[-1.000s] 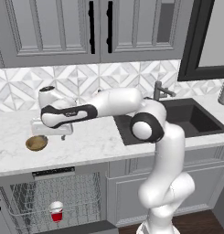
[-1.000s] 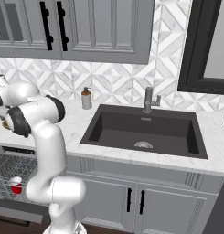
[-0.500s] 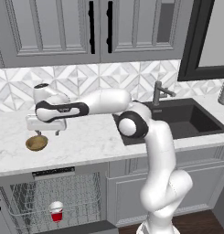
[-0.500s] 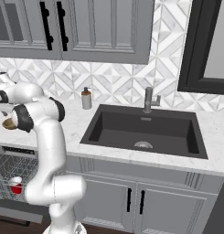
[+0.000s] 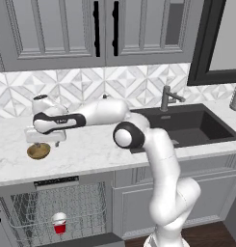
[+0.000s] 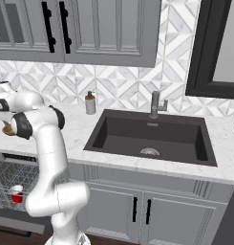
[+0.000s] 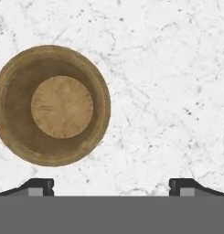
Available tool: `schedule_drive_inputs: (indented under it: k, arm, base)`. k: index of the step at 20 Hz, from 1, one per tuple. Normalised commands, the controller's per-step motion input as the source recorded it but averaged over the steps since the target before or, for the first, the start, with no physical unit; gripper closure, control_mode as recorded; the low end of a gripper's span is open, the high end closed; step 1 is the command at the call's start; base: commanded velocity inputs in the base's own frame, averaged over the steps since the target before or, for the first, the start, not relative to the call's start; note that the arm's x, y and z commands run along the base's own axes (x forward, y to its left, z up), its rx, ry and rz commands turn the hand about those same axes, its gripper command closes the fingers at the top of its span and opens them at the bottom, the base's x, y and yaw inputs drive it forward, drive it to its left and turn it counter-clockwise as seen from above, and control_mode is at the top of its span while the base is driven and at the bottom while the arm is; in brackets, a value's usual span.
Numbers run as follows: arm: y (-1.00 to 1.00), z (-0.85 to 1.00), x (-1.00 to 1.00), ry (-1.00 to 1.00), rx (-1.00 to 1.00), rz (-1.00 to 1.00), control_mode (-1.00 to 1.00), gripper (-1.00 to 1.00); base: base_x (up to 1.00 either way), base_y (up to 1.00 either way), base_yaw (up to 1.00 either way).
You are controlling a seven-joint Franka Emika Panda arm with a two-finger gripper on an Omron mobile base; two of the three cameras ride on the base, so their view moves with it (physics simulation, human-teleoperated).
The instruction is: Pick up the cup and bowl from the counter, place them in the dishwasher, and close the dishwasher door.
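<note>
Bowl (image 7: pixel 51 105) sits on the counter (image 7: pixel 168 91); my pincer (image 7: pixel 111 185), spread wide and empty, has swung over beside it. Cup (image 5: pixel 59 224) already stands in the dishwasher (image 5: pixel 57 212) rack.

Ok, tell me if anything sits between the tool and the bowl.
Nothing visible does. The open tool hangs over bare counter, and the bowl lies uncovered just off to one side of its fingertips, nothing between them.

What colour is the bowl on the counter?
Tan-brown wood grain, the bowl shows best in the hand view.
</note>
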Motion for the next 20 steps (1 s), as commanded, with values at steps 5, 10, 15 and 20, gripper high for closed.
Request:
schedule_drive_inputs:
  k: [5, 10, 15, 20]
  arm:
    - [-0.14, -0.50, 0.44, -0.01, 0.17, 0.04, -1.00, -1.00]
    - [-0.06, -0.14, 0.34, -0.02, 0.10, 0.01, -1.00, -1.00]
    - [0.23, -0.09, 0.20, 0.00, 0.00, 0.03, -1.00, -1.00]
    - [0.29, -0.17, 0.17, 0.00, 0.00, 0.04, -1.00, -1.00]
  base:
    - [0.00, 0.00, 0.00]
    - [0.00, 0.00, 0.00]
    - [0.00, 0.00, 0.00]
    - [0.00, 0.00, 0.00]
